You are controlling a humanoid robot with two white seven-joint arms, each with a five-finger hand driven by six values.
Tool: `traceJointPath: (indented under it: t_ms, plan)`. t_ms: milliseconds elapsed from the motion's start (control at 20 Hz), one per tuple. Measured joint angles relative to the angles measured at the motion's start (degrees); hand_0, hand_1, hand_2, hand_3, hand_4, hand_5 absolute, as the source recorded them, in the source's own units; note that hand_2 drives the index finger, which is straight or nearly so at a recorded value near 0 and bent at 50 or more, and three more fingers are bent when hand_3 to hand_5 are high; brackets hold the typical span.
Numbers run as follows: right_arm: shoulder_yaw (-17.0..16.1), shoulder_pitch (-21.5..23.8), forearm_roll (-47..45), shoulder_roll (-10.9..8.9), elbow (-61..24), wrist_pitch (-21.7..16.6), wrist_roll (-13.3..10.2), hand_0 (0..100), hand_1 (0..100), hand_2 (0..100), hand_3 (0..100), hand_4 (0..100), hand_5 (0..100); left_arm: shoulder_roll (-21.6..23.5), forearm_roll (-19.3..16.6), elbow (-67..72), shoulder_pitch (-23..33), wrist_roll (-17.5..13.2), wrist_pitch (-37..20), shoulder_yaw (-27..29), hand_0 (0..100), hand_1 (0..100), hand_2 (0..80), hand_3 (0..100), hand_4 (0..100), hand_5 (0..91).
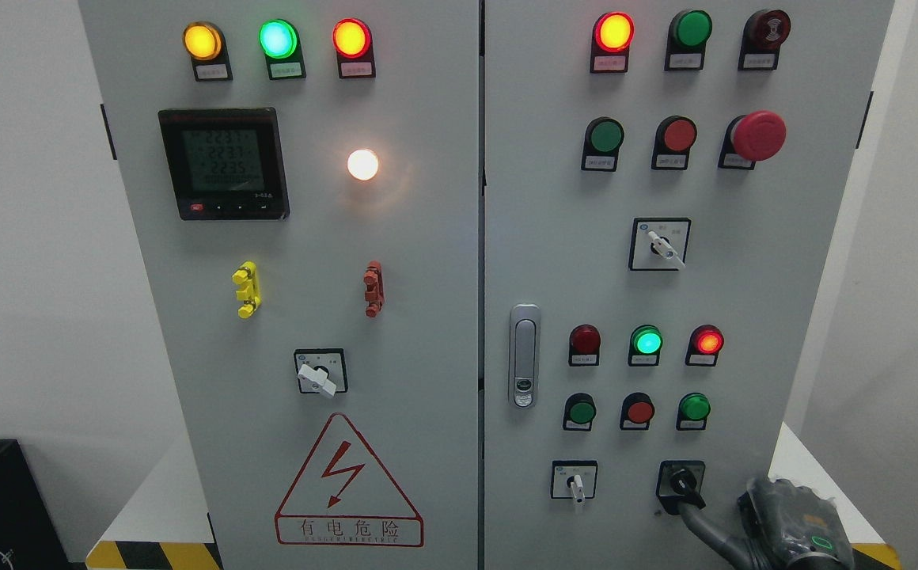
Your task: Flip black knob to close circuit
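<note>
One finger of right hand against black knob.

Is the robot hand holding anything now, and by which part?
The right hand has a finger on the black knob lever; a real grip cannot be told.

Right hand: a dark grey, glossy shell with rounded, segmented casings. One slim grey finger is a smooth curved tube. A small green outlined marking glows on the back of the hand near the lower edge.
</note>
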Motion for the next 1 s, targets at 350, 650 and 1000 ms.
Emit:
traceJointPath:
  t_ms: [350,650,1000]
  plan:
    - [-0.52,-0.11,-0.31,-0.24,0.00,0.00,0.16,0,0,89,100,89,87,0.00,0.00,0.00,0.00,0.00,-0.01,0.00,12,56,0.0,0,0,0.0]
    - [-0.79,-0.19,-1.33,-0.34,-0.10,0.00,0.22,0,0,89,100,89,87,0.00,0.00,0.00,0.00,0.00,-0.01,0.00,12,56,0.0,0,0,0.0]
    - [-0.94,-0.38,-1.79,-0.40,-0.15,0.14,0.28,0,0,89,100,89,87,0.00,0.00,0.00,0.00,0.00,-0.01,0.00,12,56,0.0,0,0,0.0]
